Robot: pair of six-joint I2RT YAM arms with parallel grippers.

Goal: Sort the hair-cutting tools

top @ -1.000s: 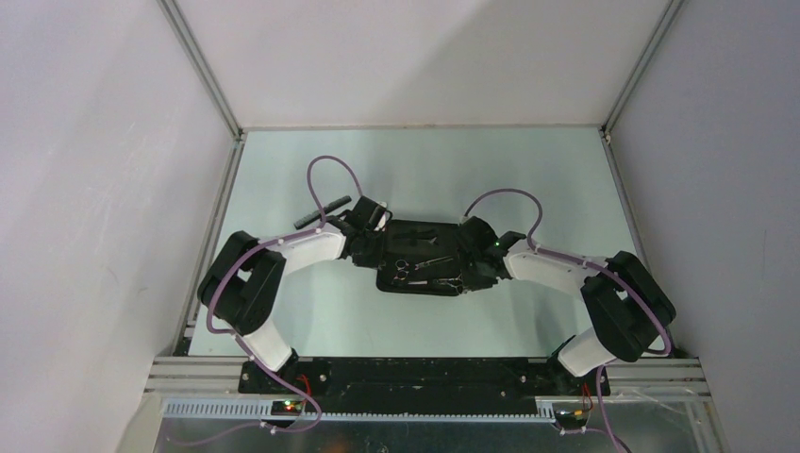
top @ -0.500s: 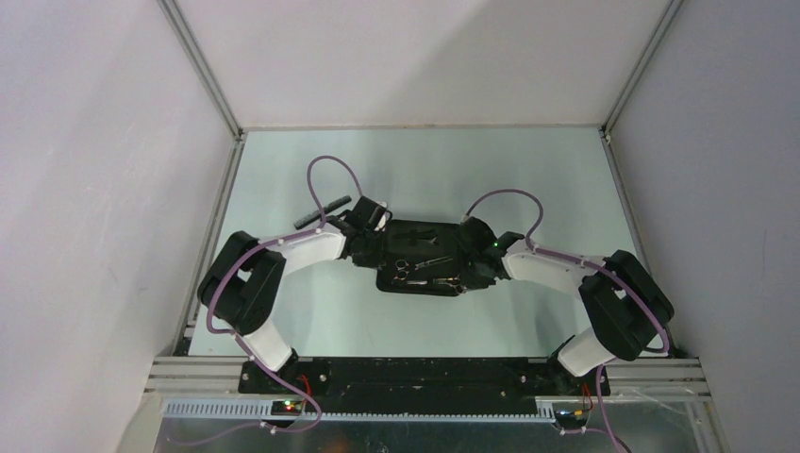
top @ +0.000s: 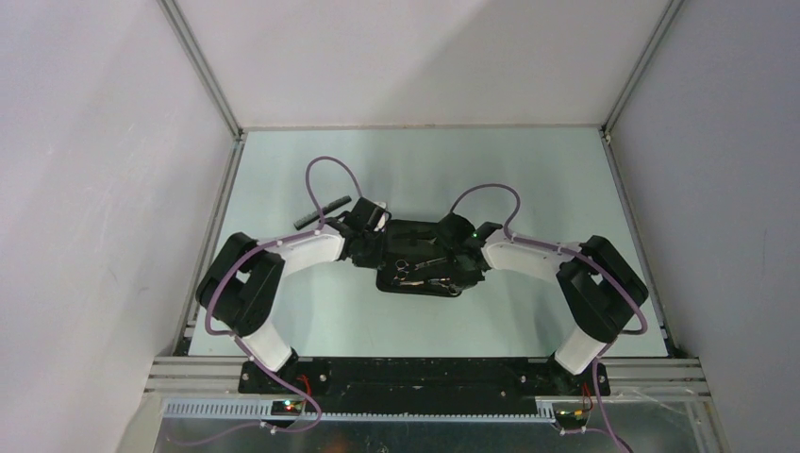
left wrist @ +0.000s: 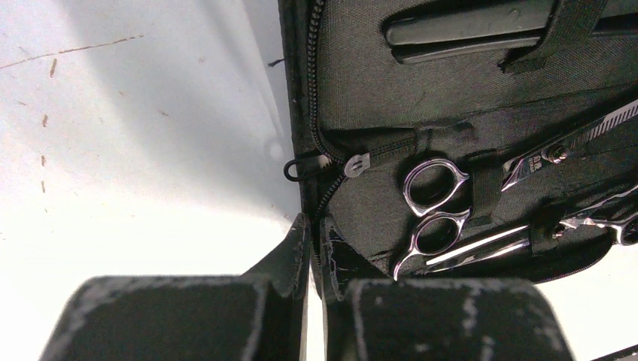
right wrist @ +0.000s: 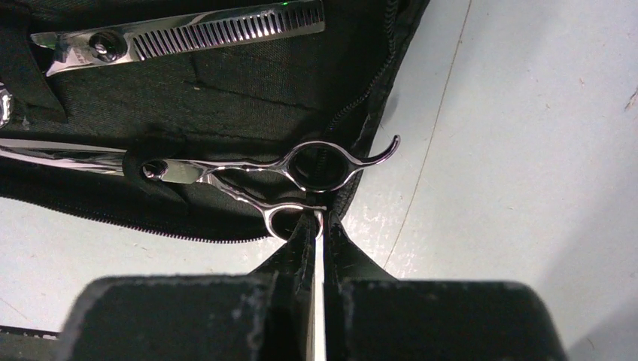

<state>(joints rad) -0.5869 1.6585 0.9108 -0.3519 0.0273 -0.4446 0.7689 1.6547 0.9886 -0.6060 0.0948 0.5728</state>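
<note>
Scissors handle seemingly within closed right tool

A black rectangular fabric pouch lies open on the pale green tabletop, two small silver scissors showing inside. The left gripper is at its left end, the right gripper at its right end. A flat dark straight comb lies beyond the left arm

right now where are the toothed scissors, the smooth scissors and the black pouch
toothed scissors (right wrist: 226, 30): right wrist view, on the toothed blade
smooth scissors (right wrist: 192, 173): right wrist view, on the shank beside the pivot
black pouch (left wrist: 376, 98): left wrist view, on bare inner fabric
</note>
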